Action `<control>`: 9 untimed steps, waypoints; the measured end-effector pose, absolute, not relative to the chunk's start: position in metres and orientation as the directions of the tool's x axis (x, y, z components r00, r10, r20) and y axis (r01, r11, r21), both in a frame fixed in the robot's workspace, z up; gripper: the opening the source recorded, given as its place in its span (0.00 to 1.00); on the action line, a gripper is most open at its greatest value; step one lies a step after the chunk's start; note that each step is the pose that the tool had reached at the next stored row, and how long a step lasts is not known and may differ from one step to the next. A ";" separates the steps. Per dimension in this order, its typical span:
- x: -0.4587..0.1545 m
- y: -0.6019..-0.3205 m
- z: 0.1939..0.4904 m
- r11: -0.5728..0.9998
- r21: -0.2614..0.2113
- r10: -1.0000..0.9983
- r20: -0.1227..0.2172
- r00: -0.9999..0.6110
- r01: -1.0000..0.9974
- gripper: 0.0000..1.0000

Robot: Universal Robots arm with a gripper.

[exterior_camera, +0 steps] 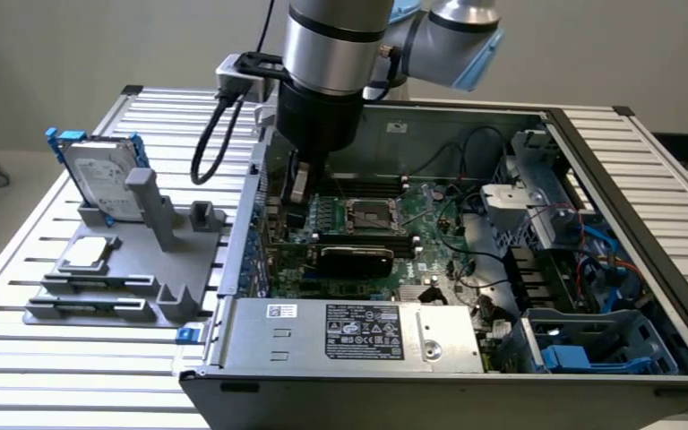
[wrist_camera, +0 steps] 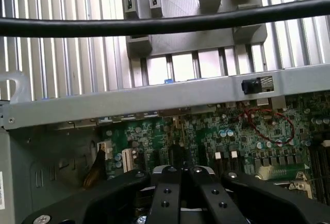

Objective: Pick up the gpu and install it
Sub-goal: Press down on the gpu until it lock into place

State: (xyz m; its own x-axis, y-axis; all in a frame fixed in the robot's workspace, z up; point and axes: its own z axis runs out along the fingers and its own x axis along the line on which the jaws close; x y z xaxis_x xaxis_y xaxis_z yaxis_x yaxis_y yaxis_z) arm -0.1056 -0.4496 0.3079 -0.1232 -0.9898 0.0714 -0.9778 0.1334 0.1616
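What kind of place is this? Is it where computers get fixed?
Probably a robot test bench for building computers: an open computer case lies on a slatted metal table, with a hard drive in a grey holder beside it.

The gripper [exterior_camera: 300,190] hangs inside the open computer case [exterior_camera: 631,170], over the motherboard [exterior_camera: 374,215]. The gpu [exterior_camera: 354,260] sits on the motherboard just below and nearer the camera than the gripper. Outside the case, to the exterior view's left of the gripper, the hard drive [exterior_camera: 99,175] stands upright in the parts holder [exterior_camera: 117,287] on the slatted table [exterior_camera: 33,358].
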 end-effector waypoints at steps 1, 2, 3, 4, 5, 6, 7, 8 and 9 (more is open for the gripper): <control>-0.103 -0.450 0.308 0.133 0.158 -0.990 0.071 -0.123 -0.978 0.11; -0.101 -0.450 0.308 0.133 0.154 -0.990 0.070 -0.123 -0.979 0.11; -0.099 -0.450 0.308 0.132 0.150 -0.990 0.070 -0.123 -0.980 0.11; -0.097 -0.450 0.308 0.132 0.147 -0.990 0.069 -0.123 -0.980 0.11; -0.094 -0.450 0.308 0.132 0.143 -0.990 0.069 -0.123 -0.981 0.11; -0.092 -0.450 0.308 0.131 0.139 -0.990 0.069 -0.123 -0.982 0.11; -0.090 -0.450 0.308 0.131 0.136 -0.990 0.068 -0.122 -0.982 0.11; -0.088 -0.450 0.308 0.130 0.132 -0.990 0.068 -0.122 -0.983 0.11; -0.085 -0.450 0.308 0.130 0.129 -0.990 0.067 -0.122 -0.983 0.11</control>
